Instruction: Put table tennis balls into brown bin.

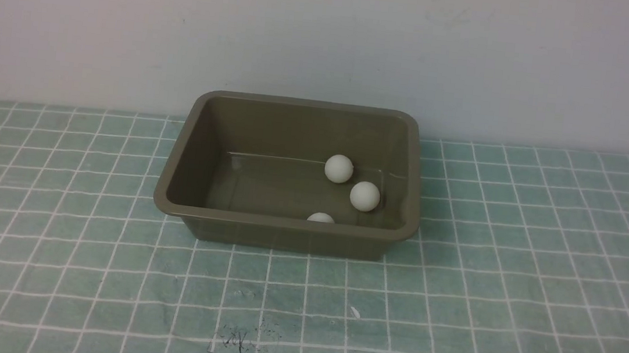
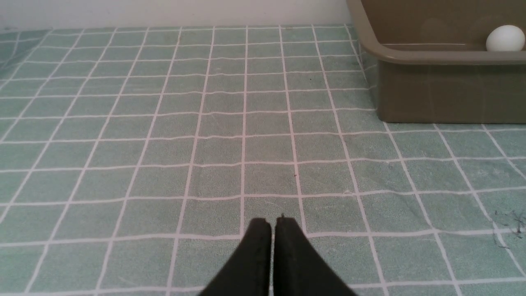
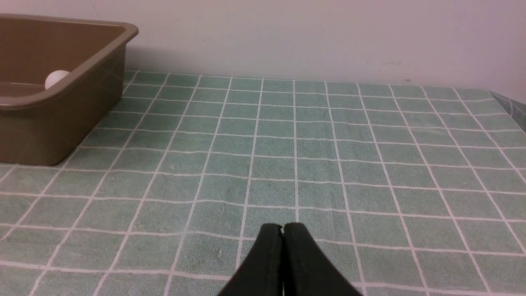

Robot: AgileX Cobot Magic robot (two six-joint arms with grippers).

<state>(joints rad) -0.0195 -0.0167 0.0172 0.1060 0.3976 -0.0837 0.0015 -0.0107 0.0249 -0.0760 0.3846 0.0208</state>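
Observation:
The brown bin [image 1: 285,224] stands mid-table near the wall. Three white table tennis balls lie inside it toward its right side: one [image 1: 338,168] farther back, one [image 1: 364,196] beside the right wall, and one [image 1: 320,218] half hidden behind the front rim. In the left wrist view the bin [image 2: 444,90] shows with one ball [image 2: 505,38] above its rim. The right wrist view shows the bin [image 3: 49,123] with one ball [image 3: 56,78]. My left gripper [image 2: 272,222] and right gripper [image 3: 282,227] are both shut and empty, low over the cloth, away from the bin. Neither arm appears in the front view.
A green cloth with a white grid [image 1: 481,311] covers the table. A pale wall [image 1: 329,38] rises right behind the bin. Dark scribble marks [image 1: 239,341] sit on the cloth near the front. The cloth's far right edge [image 3: 509,102] shows in the right wrist view.

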